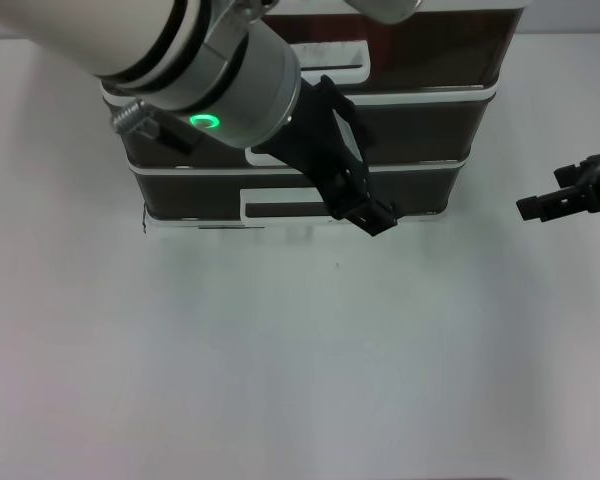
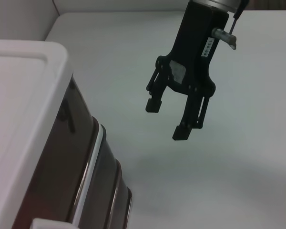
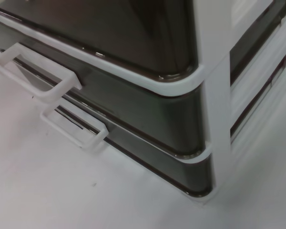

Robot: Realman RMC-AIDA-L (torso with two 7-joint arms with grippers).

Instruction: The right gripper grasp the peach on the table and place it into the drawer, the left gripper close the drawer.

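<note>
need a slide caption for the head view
Left gripper in front of the drawer unit; right gripper hovers open beside it.

glossy translucent brown plastic drawer point(image 3: 133, 100) — smooth white plastic handle point(image 3: 38, 78); matt white table point(image 1: 300, 370).

Right gripper point(image 2: 170, 119) above table point(image 2: 257, 157), jaws apart, beside drawer unit point(image 2: 47, 143)

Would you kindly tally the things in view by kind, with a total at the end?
Brown drawers: 3 (top drawer, middle drawer, bottom drawer)
Grippers: 2 (left gripper, right gripper)
Table: 1
Peaches: 0 in view
Total: 6
</note>
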